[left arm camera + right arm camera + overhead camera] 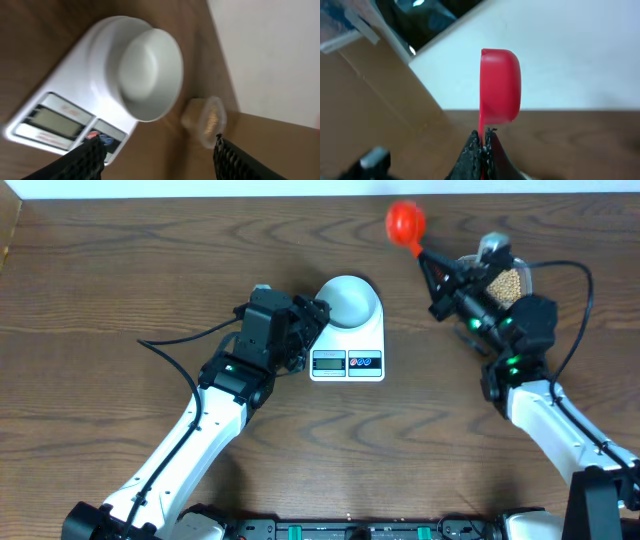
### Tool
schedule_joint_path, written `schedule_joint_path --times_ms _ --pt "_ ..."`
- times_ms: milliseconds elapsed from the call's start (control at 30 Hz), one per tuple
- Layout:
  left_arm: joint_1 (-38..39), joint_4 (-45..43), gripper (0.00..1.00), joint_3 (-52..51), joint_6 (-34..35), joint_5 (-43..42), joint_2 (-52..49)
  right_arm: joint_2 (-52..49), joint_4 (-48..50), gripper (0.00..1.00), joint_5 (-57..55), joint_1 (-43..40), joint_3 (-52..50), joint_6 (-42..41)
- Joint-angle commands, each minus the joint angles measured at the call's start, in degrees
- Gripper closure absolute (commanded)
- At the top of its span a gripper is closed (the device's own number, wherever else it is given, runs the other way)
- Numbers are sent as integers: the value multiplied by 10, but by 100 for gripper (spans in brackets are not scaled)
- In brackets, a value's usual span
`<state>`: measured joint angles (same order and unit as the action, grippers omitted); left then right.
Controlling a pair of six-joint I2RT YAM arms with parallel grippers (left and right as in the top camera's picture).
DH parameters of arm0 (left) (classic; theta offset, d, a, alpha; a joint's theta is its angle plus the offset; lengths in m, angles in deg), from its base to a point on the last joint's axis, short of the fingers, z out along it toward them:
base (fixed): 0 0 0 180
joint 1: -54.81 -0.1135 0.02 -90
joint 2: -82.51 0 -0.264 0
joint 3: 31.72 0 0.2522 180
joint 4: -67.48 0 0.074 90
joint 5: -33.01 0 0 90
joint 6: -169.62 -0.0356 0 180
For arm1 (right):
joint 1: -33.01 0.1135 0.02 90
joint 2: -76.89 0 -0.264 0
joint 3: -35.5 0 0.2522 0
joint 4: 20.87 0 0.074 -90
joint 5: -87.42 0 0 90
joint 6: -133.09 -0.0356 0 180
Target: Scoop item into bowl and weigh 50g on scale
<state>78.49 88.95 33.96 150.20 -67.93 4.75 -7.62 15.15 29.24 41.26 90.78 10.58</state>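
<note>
Only overhead shows bowl [348, 300], scale [372, 340] and red scoop [406, 222] together.

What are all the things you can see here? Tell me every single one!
bowl: one, pale white, empty, standing on the scale
scale: one, white, middle of the table
scoop: one, red, back of the table, between bowl and tub
tub: one, clear, on the table at the far right
beans: many, beige-yellow, inside the tub
table: one, brown wood, under everything
left pincer: one, black, open and holding nothing, by the scale's left side
right pincer: one, black, shut on the scoop's handle
</note>
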Motion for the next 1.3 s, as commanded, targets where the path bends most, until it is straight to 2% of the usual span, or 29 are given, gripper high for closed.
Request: schedule_joint_path --times_ms 0,200,300,367,400,467,500,600,800,867,1133,1267 --pt "-1 38 29 2 -29 42 -1 -3 -7 99 -6 -15 60 13" --pt "-1 105 28 1 -29 74 -1 -3 12 99 -17 -19 90 20" --pt "-1 128 28 0 -30 76 -1 -3 -22 99 -17 -19 90 70" --pt "-1 130 45 0 -62 76 -1 -3 -33 99 -17 -19 90 78" --pt "-1 129 65 1 -96 76 -1 -3 -36 99 -17 -20 90 78" --pt "-1 128 90 1 -133 76 -1 -3 -35 99 -18 -19 90 78" --pt "-1 128 92 1 -151 76 -1 -3 -35 99 -20 -19 90 78" --pt "-1 128 93 1 -198 69 -1 -3 -40 99 -30 -19 90 78" --pt "44 126 93 1 -369 50 -1 -3 -53 99 -50 -19 90 80" --pt "63 123 93 1 -403 51 -1 -3 -54 99 -50 -19 90 80" --pt "126 113 93 9 -475 76 -18 -3 -55 99 -53 -19 90 80" --pt "137 118 93 31 -476 75 -58 -3 -59 99 -54 -19 90 80"
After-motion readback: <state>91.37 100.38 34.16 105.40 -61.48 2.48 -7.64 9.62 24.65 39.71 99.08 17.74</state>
